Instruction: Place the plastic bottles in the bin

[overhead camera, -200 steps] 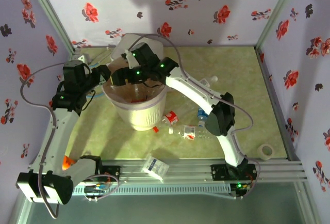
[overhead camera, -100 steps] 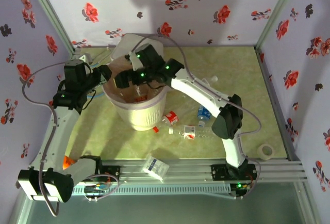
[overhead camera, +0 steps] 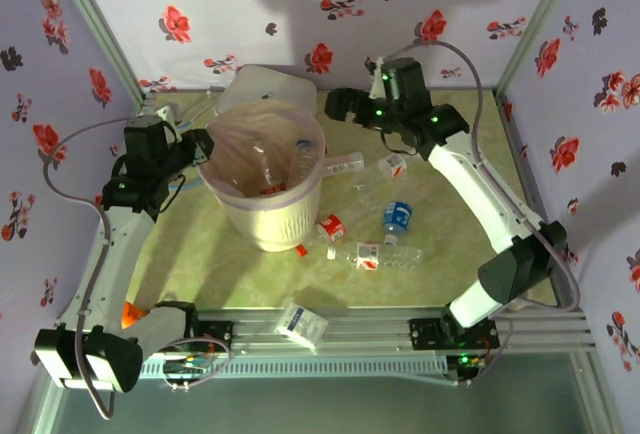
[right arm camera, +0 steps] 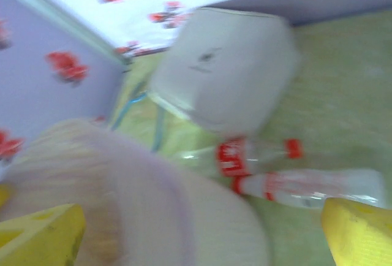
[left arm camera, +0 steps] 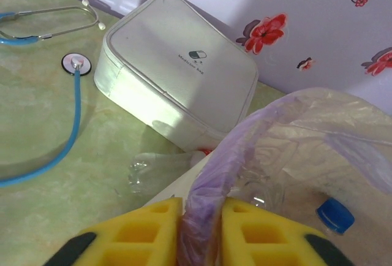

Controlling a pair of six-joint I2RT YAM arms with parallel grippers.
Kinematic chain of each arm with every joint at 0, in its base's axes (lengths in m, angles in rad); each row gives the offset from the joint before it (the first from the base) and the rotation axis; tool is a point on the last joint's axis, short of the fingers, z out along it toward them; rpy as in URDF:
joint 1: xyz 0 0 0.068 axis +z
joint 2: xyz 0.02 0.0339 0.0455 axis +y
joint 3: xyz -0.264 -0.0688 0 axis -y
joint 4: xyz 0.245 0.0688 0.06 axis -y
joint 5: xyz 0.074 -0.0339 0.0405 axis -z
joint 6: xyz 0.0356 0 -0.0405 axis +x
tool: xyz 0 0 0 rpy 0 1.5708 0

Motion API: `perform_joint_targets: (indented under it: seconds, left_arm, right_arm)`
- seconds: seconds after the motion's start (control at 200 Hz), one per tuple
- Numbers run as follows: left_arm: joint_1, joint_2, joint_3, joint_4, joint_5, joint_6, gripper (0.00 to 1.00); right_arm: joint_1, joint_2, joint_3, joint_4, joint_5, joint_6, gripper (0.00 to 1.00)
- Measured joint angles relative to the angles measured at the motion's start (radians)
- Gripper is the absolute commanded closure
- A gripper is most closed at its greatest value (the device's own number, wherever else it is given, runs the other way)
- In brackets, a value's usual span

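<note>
Probably light and slippery, the bottles (overhead camera: 397, 216) lying beside the bin (overhead camera: 262, 229) are best gripped mid-body. The liner (left arm camera: 211, 174) is pinched by the left gripper (left arm camera: 199, 229); the right gripper (overhead camera: 335, 103) is spread wide.

Soft, even overhead light; heavy motion blur in right wrist view.

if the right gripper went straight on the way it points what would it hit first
Likely the bin, at its bag-lined rim just ahead of the right gripper. The wrist view is blurred, so it could clear the rim and reach the white case behind.
</note>
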Motion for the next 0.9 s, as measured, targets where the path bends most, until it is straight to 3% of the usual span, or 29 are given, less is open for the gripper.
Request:
perform_joint_targets:
  seconds: [0.155, 0.3, 0.695, 0.9]
  left_arm:
    - [0.006, 0.008, 0.032, -0.050, -0.012, 0.042, 0.92]
    - [0.031, 0.013, 0.069, -0.119, -0.012, 0.069, 0.95]
    - [0.230, -0.016, 0.135, -0.304, -0.011, 0.147, 0.98]
    - [0.264, -0.019, 0.146, -0.333, -0.011, 0.162, 0.98]
  right_arm:
    - [-0.053, 0.103, -0.021, -0.023, 0.039, 0.039, 0.01]
    - [-0.039, 0.266, 0.065, -0.024, -0.018, -0.013, 0.01]
    - [-0.001, 0.623, 0.393, -0.166, -0.094, -0.460, 0.11]
    - [0.089, 0.784, 0.583, -0.257, -0.092, -0.634, 0.11]
